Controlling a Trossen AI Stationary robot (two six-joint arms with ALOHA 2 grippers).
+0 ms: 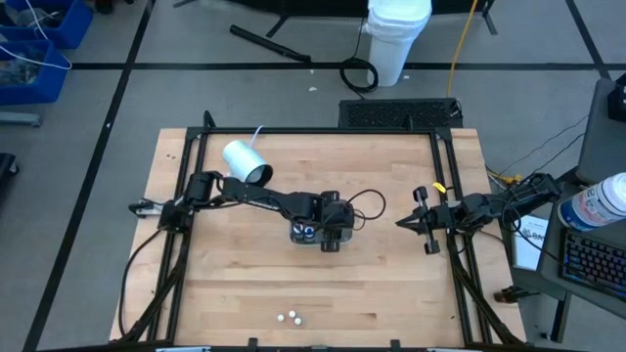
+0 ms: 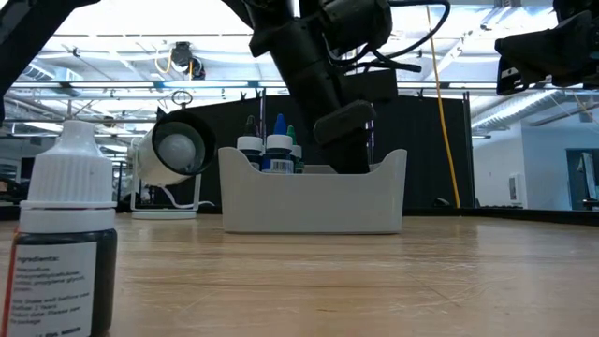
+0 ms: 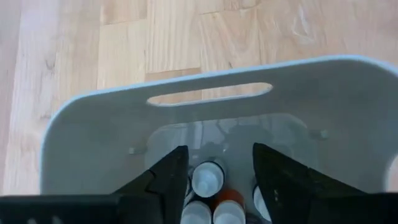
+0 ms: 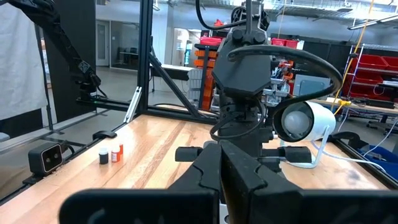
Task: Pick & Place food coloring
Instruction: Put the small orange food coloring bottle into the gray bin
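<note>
I am seeing several food coloring bottles (image 3: 207, 178) standing upright inside the grey tray (image 3: 93, 143), which is sitting near the middle of the desk (image 1: 391, 284). In the low view, their caps (image 2: 277, 142) are showing above the tray wall. Two more food coloring bottles (image 1: 290, 318) are standing together near the front edge of the desk, well apart from the tray, and one dark bottle (image 2: 67, 234) is standing close to the low camera.

I am holding the left end effector (image 3: 214, 171) directly over the tray, its fingers spread apart on either side of the bottles and gripping nothing.

The right end effector (image 1: 409, 222) is waiting at the right side of the desk, fingers closed and empty.

A white cylinder with a cord (image 1: 245, 162) is lying behind the tray.
</note>
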